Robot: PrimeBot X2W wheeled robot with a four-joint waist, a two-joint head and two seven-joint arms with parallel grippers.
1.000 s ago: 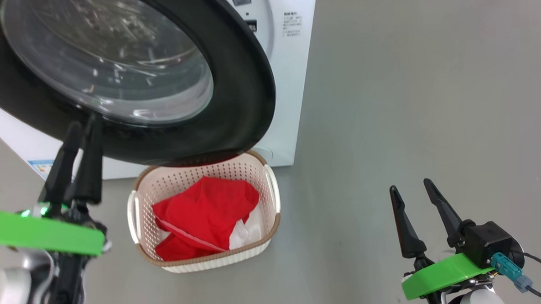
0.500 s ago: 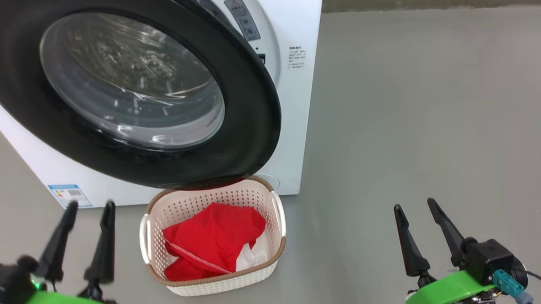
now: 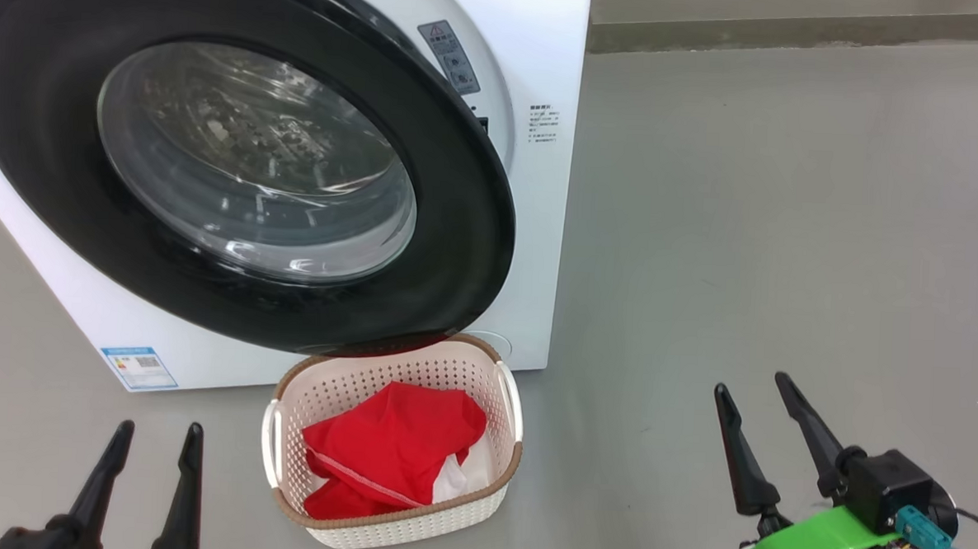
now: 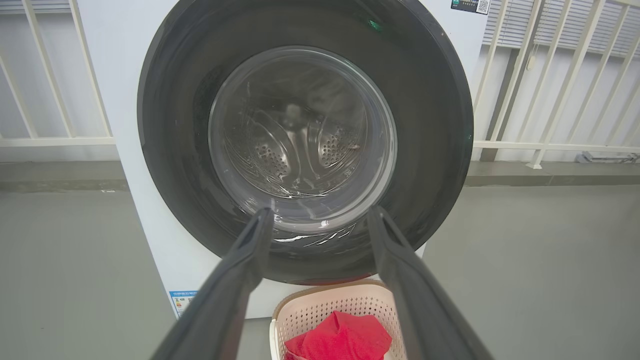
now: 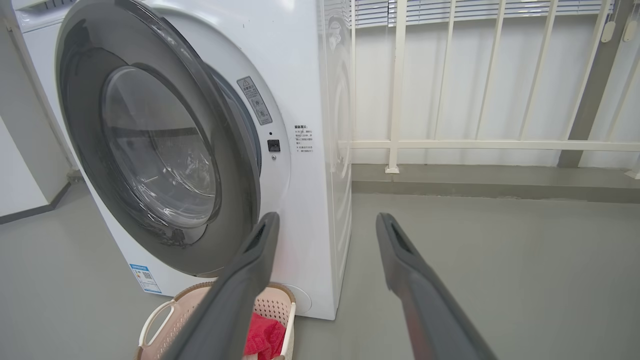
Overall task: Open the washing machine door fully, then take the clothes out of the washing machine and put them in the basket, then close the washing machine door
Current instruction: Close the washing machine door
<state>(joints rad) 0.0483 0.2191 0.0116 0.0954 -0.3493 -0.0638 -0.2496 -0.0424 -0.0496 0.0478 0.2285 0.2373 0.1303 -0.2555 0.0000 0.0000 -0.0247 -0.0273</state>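
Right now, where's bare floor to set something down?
Bare: grey floor right of the big white washing machine, up to the right gripper. Crowded: beneath the black-rimmed round door, where the cream perforated basket of red clothes sits.

My left gripper (image 4: 321, 212) has its two dark fingers (image 4: 232, 280) wide apart, framing the washing machine door (image 4: 430, 125) dead ahead at 12 o'clock, black rim glossy. Through the clear glass bowl (image 4: 300, 100) I see the perforated steel drum (image 4: 330, 147). At 6 o'clock the cream basket (image 4: 330, 305) sits below the door, red clothes (image 4: 340, 340) inside. White railing (image 4: 550, 145) at 3 o'clock, blue label (image 4: 181, 299) on the washing machine (image 4: 120, 75) at 7.
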